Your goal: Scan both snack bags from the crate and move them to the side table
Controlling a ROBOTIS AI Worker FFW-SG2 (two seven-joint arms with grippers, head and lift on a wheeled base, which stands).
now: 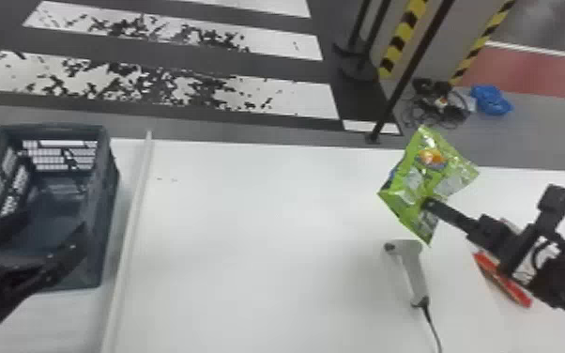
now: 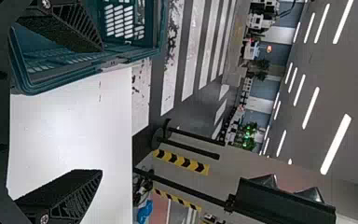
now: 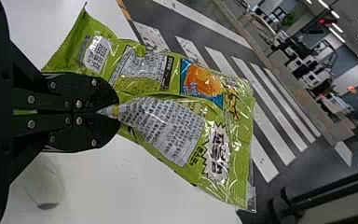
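The red bag (image 1: 503, 281) at four o'clock looks done, but the green bag (image 1: 413, 180), pinched by the right hand (image 3: 116, 112) at three, needs putting down, maybe scanning first, while the left hand (image 2: 98, 111) is spread by the crate (image 1: 103, 211) at nine.

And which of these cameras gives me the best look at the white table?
The head view: it looks down on a broad stretch of the white table, scanner included. The left wrist view shows a sideways-turned part beside the crate. The right wrist view shows parts behind the green snack bag.
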